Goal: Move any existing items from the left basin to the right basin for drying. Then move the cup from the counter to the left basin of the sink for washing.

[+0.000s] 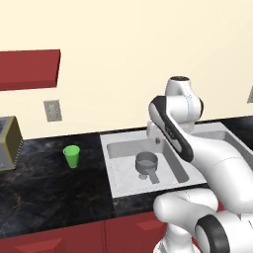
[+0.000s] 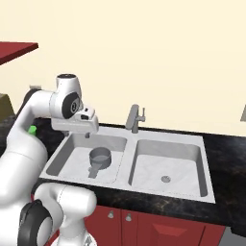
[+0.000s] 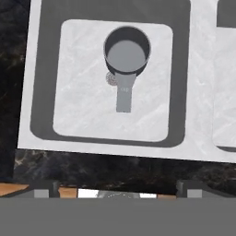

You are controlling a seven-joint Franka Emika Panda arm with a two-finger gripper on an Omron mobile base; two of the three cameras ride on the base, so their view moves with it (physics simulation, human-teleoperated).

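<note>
Dark finger tips [image 3: 44,190] rose at the bottom of the hand view, standing wide apart with nothing between them, so the jaws were open and empty. They hung above the front edge of the sink [image 1: 109,148], over the strip of black desk [image 3: 115,170]. Ahead and below sat the grey pan [image 3: 126,50] in the left basin [image 3: 83,110], its stubby handle [image 3: 124,94] pointing back toward the jaws, its long axis running along the line of approach. Beside it the right basin [image 2: 166,163] held no items. Well to the left, the green cup [image 1: 72,156] stood upright on the desk.
</note>
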